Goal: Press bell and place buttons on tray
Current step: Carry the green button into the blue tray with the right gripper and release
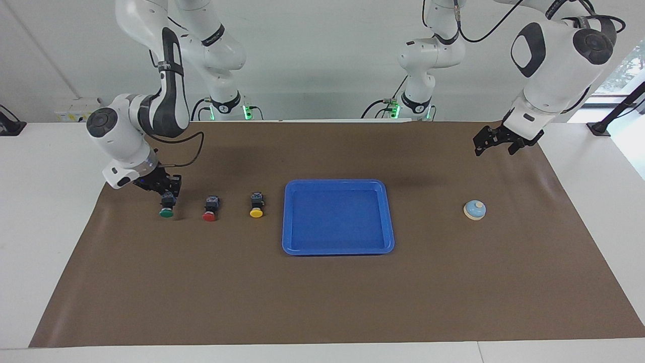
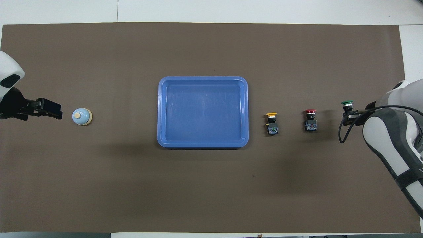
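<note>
Fingers of the right gripper [image 1: 168,195] are clamped on the boxy black body of the green button [image 1: 166,212], held just above the brown mat [image 1: 322,302] at the right arm's end, its round cap pointing away from the robots. Beside it, toward the tray [image 1: 388,217], lie the red button [image 1: 209,216] and then the yellow button [image 1: 256,212], both on their sides on the mat, caps away from the robots. That tray, a glossy bright blue plastic rectangle with rounded corners and a raised rim, sits mid-mat. Toward the left arm's end from the tray rests the bell [image 1: 474,210], a pale blue dome on a cream ring. Above the mat near the bell, the left gripper [image 1: 495,142] waits, its black fingers spread apart. Matte mat covers a white table [image 1: 45,201]; a pale wall [image 1: 322,60] rises by the arm bases.
</note>
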You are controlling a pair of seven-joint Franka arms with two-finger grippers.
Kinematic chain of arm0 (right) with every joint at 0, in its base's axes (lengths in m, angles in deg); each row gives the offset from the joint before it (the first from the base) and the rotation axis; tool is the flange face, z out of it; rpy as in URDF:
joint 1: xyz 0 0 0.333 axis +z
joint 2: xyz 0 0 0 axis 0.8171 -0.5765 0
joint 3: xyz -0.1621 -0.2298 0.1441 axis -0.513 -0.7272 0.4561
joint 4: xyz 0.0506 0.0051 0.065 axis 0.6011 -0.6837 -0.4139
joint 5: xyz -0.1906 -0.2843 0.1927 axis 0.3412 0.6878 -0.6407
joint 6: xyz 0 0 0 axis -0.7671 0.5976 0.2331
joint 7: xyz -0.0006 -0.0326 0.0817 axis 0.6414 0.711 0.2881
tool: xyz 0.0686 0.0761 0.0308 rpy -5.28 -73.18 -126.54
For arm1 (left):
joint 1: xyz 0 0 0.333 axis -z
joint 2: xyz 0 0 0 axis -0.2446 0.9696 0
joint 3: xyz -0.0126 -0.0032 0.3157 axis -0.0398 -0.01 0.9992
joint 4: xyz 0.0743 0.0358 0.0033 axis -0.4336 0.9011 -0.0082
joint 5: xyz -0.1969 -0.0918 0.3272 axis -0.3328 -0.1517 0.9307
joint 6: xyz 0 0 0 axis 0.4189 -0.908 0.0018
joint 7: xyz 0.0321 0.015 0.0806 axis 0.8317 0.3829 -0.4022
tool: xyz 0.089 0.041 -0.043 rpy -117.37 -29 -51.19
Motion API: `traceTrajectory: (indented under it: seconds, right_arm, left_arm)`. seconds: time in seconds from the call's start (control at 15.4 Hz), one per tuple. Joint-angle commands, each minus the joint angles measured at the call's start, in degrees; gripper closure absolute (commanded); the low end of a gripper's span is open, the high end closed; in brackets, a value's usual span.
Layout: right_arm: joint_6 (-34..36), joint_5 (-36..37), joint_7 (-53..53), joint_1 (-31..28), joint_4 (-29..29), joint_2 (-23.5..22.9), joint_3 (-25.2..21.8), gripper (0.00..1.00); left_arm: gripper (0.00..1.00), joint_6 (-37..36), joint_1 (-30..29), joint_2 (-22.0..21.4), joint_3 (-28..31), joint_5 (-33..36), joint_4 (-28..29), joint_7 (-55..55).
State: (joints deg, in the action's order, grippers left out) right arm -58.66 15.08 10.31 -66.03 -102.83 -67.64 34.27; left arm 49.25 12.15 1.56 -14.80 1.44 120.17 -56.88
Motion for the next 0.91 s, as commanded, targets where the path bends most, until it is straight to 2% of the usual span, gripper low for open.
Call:
traceTrajectory:
  seconds: [0.0,0.2,0.26,0.46,0.65,0.85]
  right_arm:
    - [2.50,-0.40,10.05,8.38,3.67,-0.23,0.47,1.00]
    - [0.48,-0.49,22.01,21.29,3.59,-0.14,0.47,1.00]
    - [-0.22,-0.66,24.22,24.03,4.02,-0.49,0.47,1.00]
    - [-2.33,-4.26,25.82,29.58,5.26,-2.60,0.47,1.00]
    - [-5.66,-4.09,32.31,33.72,4.82,-6.72,0.47,1.00]
    - [-9.27,-4.09,35.66,35.04,4.55,-9.89,0.56,1.00]
  left_arm:
    - [0.00,-1.10,-0.01,0.09,0.18,-0.27,-1.01,-0.30]
    - [0.00,-1.10,-0.01,0.09,0.09,-0.27,-1.01,-0.30]
    - [0.00,-1.10,-0.10,0.09,0.09,-0.27,-1.01,-0.30]
    - [0.00,-1.10,-0.01,0.09,0.09,-0.27,-1.01,-0.30]
    - [0.00,-1.10,-0.10,0.09,0.09,-0.27,-1.01,-0.30]
    - [0.00,-1.10,-0.10,0.09,0.09,-0.27,-1.01,-0.30]
